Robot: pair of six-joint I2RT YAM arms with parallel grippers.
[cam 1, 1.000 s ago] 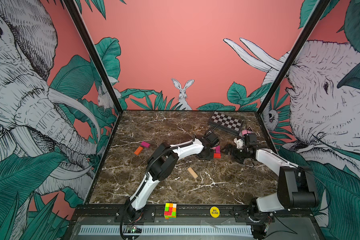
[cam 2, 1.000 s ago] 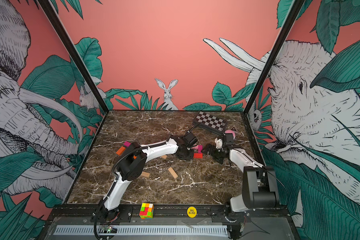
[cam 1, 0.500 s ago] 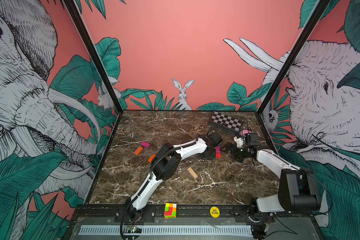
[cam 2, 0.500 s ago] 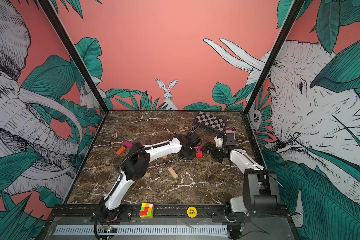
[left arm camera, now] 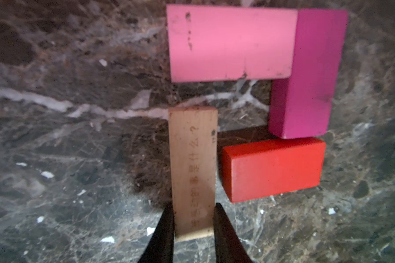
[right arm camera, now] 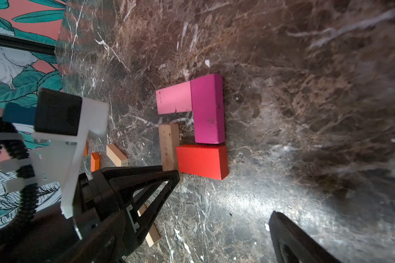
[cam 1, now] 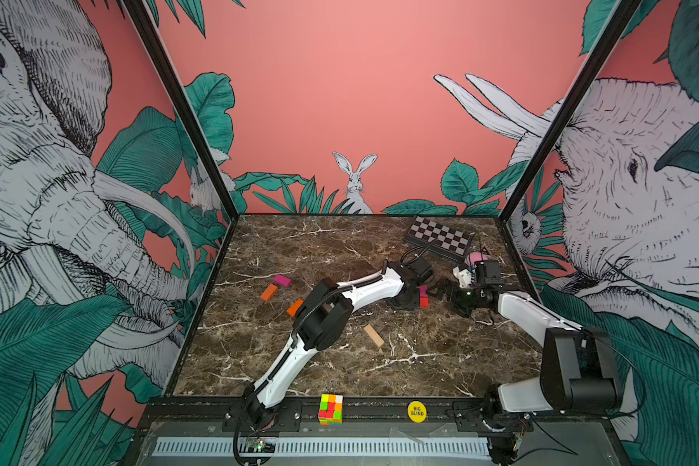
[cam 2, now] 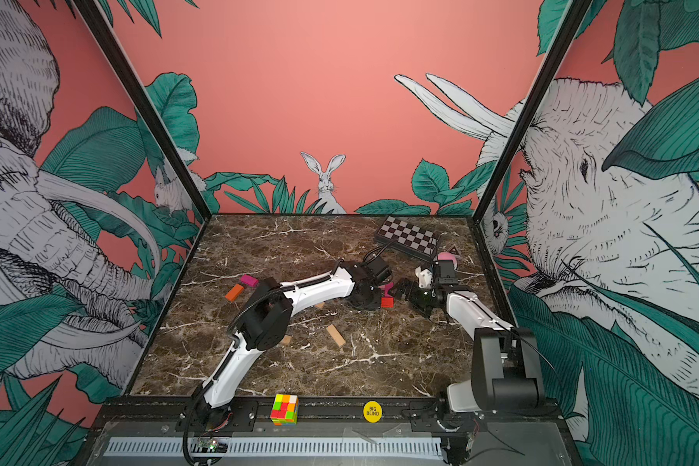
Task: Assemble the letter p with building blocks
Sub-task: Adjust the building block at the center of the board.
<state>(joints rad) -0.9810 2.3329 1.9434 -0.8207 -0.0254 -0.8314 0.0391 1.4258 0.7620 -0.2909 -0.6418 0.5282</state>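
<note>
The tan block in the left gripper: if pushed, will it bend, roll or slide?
The tan block looks like solid wood with straight edges, so probably stiff. Its flat faces make rolling unlikely; on the glossy marble table it would likely slide. The left gripper pinches only one end, so it may pivot.

Alt text: A small booth closed by 3 walls. The salmon-pink back wall [cam 1: 340,80] carries a drawn white rabbit [cam 1: 355,181] sitting among green leaves [cam 1: 283,193]. The left wall [cam 1: 57,201] shows a black-and-white elephant with long tusks and large teal foliage; the right wall [cam 1: 642,201] shows a rhinoceros. 2 black posts [cam 1: 185,117] mark the back corners. The floor is a dark brown marble slab [cam 1: 299,250] with white veins, glossy under the light. A black rail [cam 1: 380,407] runs along the front edge.
</note>
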